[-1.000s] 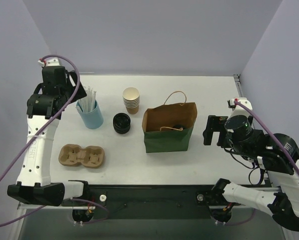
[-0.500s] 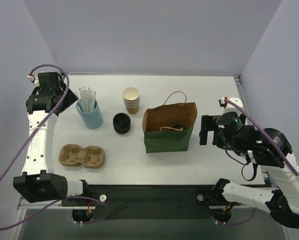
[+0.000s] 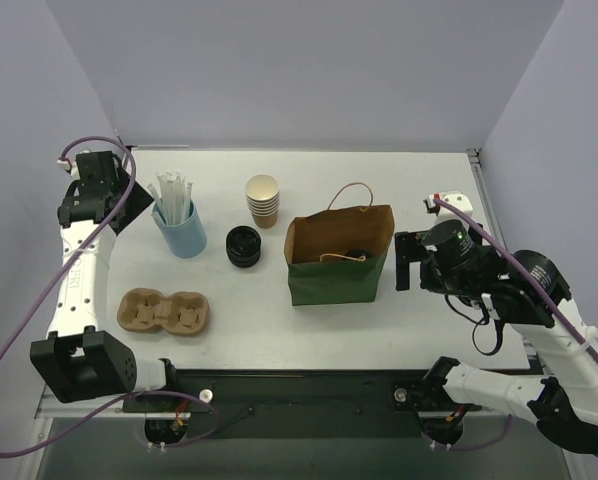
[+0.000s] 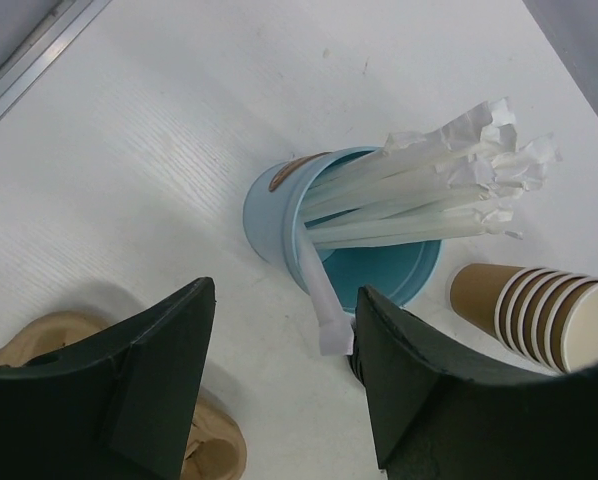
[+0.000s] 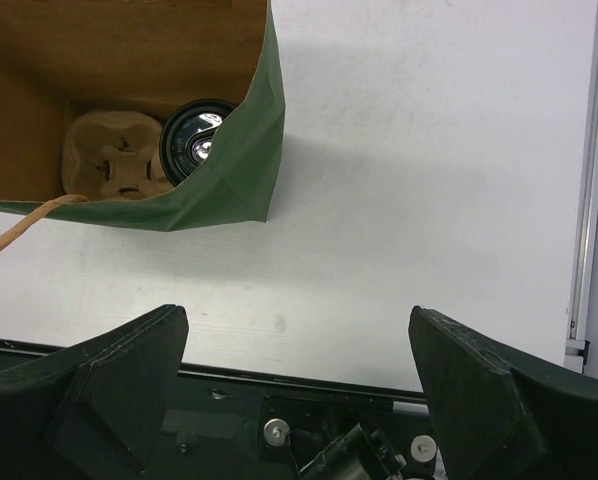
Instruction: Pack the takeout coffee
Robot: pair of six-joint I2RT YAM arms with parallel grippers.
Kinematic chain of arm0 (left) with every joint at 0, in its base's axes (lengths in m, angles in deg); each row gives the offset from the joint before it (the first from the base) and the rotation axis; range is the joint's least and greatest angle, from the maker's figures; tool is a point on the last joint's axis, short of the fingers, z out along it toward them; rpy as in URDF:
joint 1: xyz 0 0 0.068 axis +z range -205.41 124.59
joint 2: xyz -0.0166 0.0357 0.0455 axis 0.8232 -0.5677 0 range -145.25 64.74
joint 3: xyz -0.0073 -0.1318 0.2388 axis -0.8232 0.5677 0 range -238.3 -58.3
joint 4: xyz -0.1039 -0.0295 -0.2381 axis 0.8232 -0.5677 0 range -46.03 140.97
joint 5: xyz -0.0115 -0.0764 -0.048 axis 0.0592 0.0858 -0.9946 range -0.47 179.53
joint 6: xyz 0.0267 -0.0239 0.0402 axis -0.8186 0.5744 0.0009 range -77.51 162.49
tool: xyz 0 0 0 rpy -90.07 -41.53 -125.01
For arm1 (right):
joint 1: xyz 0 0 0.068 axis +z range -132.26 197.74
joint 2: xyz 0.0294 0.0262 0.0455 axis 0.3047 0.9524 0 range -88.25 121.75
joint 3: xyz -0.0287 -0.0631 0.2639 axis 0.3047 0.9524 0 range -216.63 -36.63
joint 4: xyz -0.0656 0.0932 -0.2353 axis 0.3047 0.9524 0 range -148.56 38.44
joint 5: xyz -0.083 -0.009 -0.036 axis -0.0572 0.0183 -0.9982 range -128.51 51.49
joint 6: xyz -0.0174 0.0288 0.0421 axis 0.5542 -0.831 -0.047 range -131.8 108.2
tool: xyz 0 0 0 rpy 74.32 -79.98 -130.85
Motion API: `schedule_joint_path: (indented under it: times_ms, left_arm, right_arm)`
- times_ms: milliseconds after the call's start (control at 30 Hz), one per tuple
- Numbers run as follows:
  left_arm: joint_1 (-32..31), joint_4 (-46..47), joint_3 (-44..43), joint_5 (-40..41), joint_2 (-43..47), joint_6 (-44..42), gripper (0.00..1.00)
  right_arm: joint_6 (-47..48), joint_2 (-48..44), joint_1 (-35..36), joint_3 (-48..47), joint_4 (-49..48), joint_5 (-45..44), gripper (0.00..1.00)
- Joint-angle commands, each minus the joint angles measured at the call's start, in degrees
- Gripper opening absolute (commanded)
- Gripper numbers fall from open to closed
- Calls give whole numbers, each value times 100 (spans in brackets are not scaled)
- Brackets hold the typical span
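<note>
The coffee cup is seen packed in the paper bag, ahead and left of the right fingers, which are held apart and empty like the left fingers, so little is judged left.

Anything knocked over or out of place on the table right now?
One paper-wrapped straw droops over the rim of the light-blue cup instead of standing with the rest. The green paper bag stands upright; nothing spilled.
</note>
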Motion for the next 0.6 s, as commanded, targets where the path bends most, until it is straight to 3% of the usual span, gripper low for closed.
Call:
schedule_joint_path:
  times_ms: [0,367,567]
  left_arm:
    - [-3,741,156,-310,0,-160,68]
    - [-73,1021,982,-652,53,438,63]
    - [-73,987,895,-644,-27,350,58]
  right_arm:
    - [226,-13,-64,107,65,-44,100]
    - [226,-48,-126,168,56,-97,100]
    - [173,-31,-143,186,56,-36,100]
